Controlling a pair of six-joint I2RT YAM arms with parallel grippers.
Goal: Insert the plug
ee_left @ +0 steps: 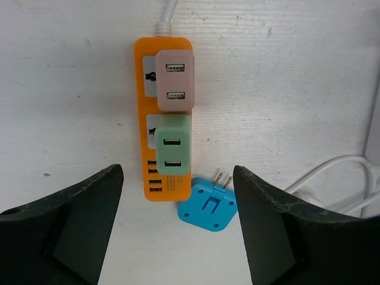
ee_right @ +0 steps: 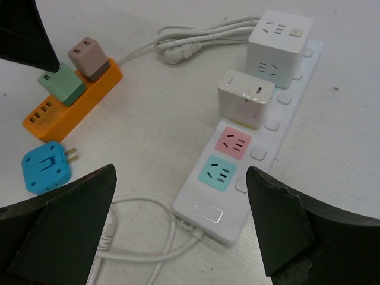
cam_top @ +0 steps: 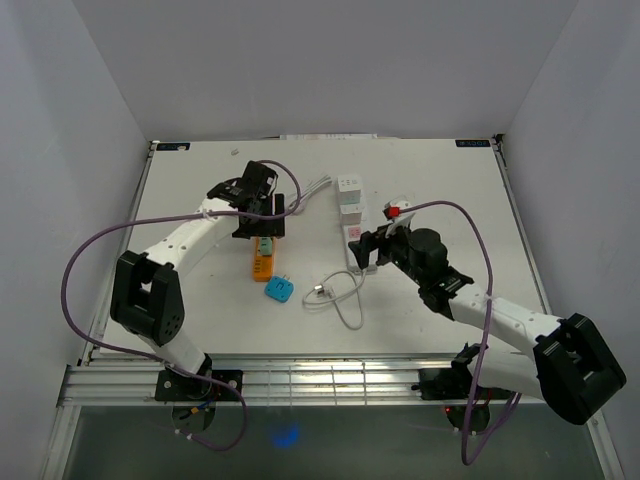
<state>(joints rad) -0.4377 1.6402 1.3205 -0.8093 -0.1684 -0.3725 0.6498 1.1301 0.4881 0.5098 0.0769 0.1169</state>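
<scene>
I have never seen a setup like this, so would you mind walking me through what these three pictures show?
Two robot arms are bolted at the near edge of a white table. The overhead picture shows both from above and behind; the other two come from cameras on each wrist, with the dark fingers at the bottom.

The left gripper hangs open over an orange power strip that already carries a pink charger and a green charger. A blue plug adapter lies loose beside it, prongs showing.

The right gripper is open above a white power strip, which holds two white cube chargers. A loose white cable lies between the strips. Neither gripper holds anything.
</scene>
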